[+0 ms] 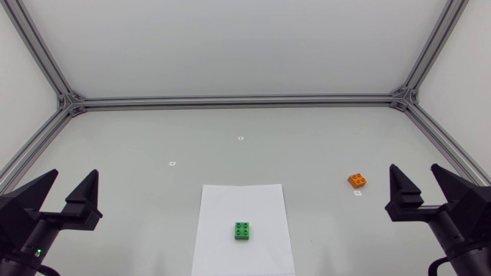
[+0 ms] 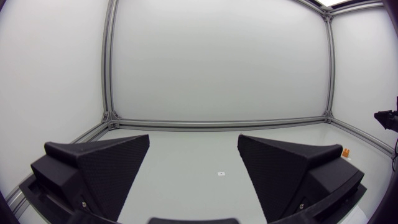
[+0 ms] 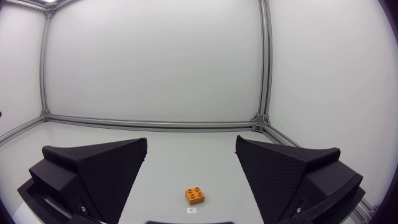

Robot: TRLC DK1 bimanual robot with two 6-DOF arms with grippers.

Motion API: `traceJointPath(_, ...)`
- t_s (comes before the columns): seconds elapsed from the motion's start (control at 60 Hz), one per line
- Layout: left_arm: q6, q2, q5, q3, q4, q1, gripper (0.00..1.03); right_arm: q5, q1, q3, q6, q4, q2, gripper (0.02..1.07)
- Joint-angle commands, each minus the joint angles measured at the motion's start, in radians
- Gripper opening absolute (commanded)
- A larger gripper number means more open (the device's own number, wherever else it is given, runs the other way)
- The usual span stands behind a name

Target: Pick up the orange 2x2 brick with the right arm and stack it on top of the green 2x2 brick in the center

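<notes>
The orange 2x2 brick (image 1: 357, 180) lies on the table at the right, just beyond a small white marker. In the right wrist view the orange brick (image 3: 195, 196) sits ahead of my right gripper (image 3: 191, 167), between the lines of its open fingers and apart from them. The green 2x2 brick (image 1: 243, 231) stands on a white paper sheet (image 1: 242, 201) in the centre foreground. My right gripper (image 1: 420, 182) rests open at the right edge, nearer than the orange brick. My left gripper (image 1: 75, 187) rests open at the left edge, holding nothing. The left gripper (image 2: 194, 163) faces across the table, with the orange brick (image 2: 345, 151) tiny beside its finger.
An aluminium frame (image 1: 238, 100) runs along the far edge and both sides of the table. Small white marker tags (image 1: 240, 138) lie on the surface in the middle and left of centre (image 1: 172, 163).
</notes>
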Motion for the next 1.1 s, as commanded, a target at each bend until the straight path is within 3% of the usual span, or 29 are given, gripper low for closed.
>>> traceJointPath(0.0, 0.013, -0.008, 0.004, -0.041, -0.013, 0.003, 0.99, -0.004, -0.003, -0.022, -0.008, 0.001, -0.009, 1.03)
traceJointPath(0.383, 0.013, -0.008, 0.004, -0.041, -0.015, 0.003, 0.99, -0.007, -0.003, -0.019, -0.008, 0.016, -0.012, 1.03)
traceJointPath(0.833, 0.013, -0.008, 0.004, -0.041, -0.015, 0.003, 0.99, -0.003, 0.037, 0.278, 0.025, -0.142, 0.017, 1.03)
traceJointPath(1.083, 0.013, -0.008, 0.004, -0.041, -0.013, 0.003, 0.99, -0.001, 0.037, 0.467, 0.025, -0.214, 0.230, 1.03)
